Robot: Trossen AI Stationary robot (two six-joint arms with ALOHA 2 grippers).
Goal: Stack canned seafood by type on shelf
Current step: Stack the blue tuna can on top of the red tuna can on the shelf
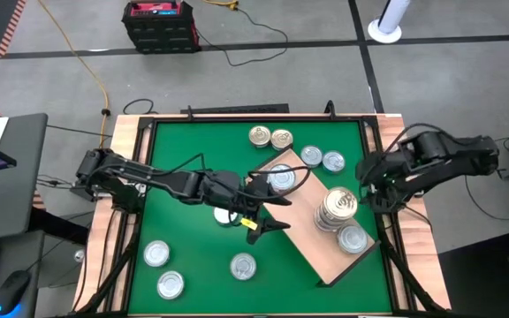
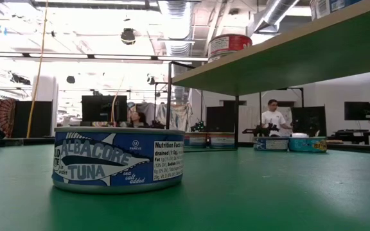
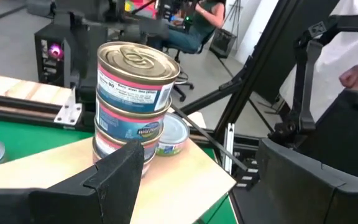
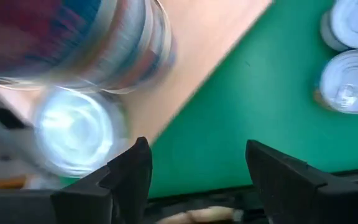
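The shelf [image 1: 312,238] is a light-wood board lying askew right of the mat's middle. On it rests a stack of gold-lidded cans [image 1: 336,210], with a silver-lidded can [image 1: 352,238] beside it and another [image 1: 281,177] at the board's far corner. More cans sit on their bases on the green mat: two gold [image 1: 269,137], two silver [image 1: 322,159], and three at the near left [image 1: 170,284]. My left gripper [image 1: 277,215] hovers open at the board's left edge and faces the stack [image 3: 135,106]. At the table's right edge my right gripper [image 1: 371,190] points down, open [image 4: 197,146], with nothing between its fingers.
A can [image 1: 228,215] lies partly hidden under my left arm. A blue albacore tuna can [image 2: 117,159] fills the foreground of the low view. The wood-slat rim [image 1: 131,141] frames the mat. People sit in the room beyond the table [image 2: 273,115].
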